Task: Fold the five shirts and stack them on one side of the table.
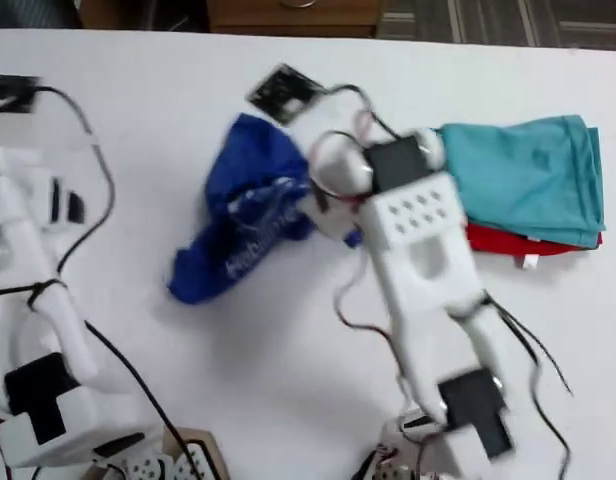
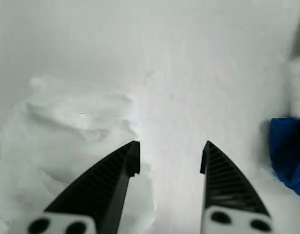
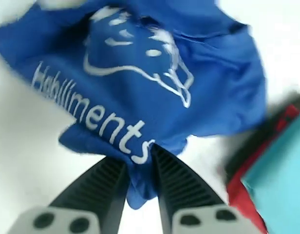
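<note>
Jaws, right: right gripper [image 3: 139, 161] is clamped on a bunched edge of the blue shirt [image 3: 140, 73]; cloth fills the gap between the fingers.
Jaws, left: left gripper [image 2: 170, 146] stands apart with nothing between the fingers, over bare table [image 2: 189, 58].
Blue shirt: crumpled and unfolded near table centre [image 1: 243, 215]. Its long axis runs diagonally in the high view, from the far end near the stack to the near end towards the other arm.
Grip point: right gripper [image 1: 333, 205] holds the stack-side edge, about mid-length, so the bulk of the shirt lies away from the stack.
Stack: teal shirt [image 1: 523, 175] is folded on top of the folded red shirt [image 1: 508, 242], just beside the right gripper on the side opposite the blue shirt.
Nearer arm: the right arm, already on the cloth. The left is well apart at the table edge, with the blue shirt only at the margin of its wrist view [image 2: 286, 151].
Unclear: a white lumpy mass [image 2: 77, 122] lies beside the left jaws; possibly cloth, can't tell.
Judgement: the shirt needs spreading flat along its long axis before any fold, and a second grip at the far end would help.
</note>
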